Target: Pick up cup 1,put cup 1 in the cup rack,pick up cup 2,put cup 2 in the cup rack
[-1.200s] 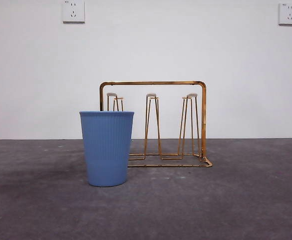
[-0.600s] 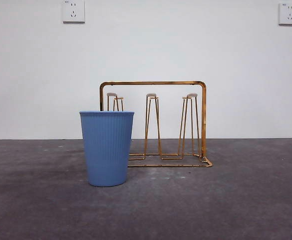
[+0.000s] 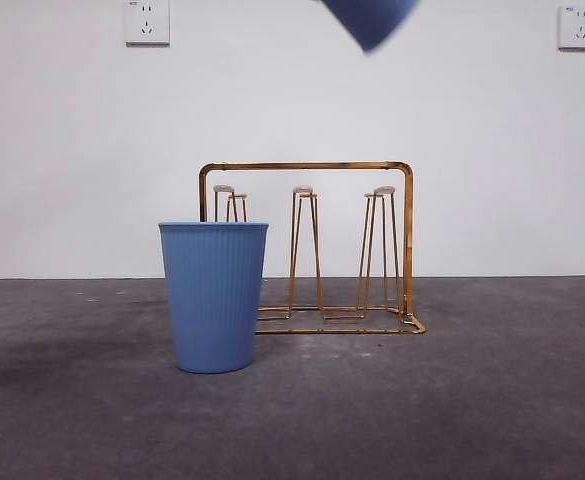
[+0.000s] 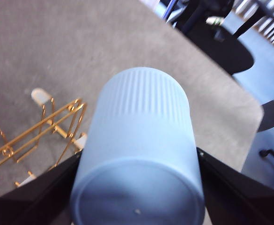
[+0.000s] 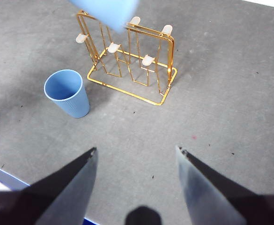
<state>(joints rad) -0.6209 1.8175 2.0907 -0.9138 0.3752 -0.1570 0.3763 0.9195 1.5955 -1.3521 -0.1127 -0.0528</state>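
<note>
A ribbed blue cup [image 3: 214, 297] stands upright on the grey table, in front of the left end of the gold wire cup rack [image 3: 307, 167]. My left gripper [image 4: 137, 161] is shut on a second blue cup [image 4: 141, 136], whose closed base faces the wrist camera, high above the rack [image 4: 40, 96]. In the front view only the held cup's tip [image 3: 369, 20] shows at the top edge, above the rack. My right gripper [image 5: 136, 152] is open and empty, high over the table, looking down on the rack [image 5: 147, 60], the standing cup [image 5: 67, 93] and the held cup [image 5: 104, 9].
The rack's pegs with pale tips [image 3: 303, 190] stand bare. A white wall with two sockets [image 3: 147, 22] is behind the table. The table's edge [image 4: 230, 84] lies beyond the held cup.
The held blue cup has come into the top of the front view above the rack. The standing cup and the rack have not moved.
</note>
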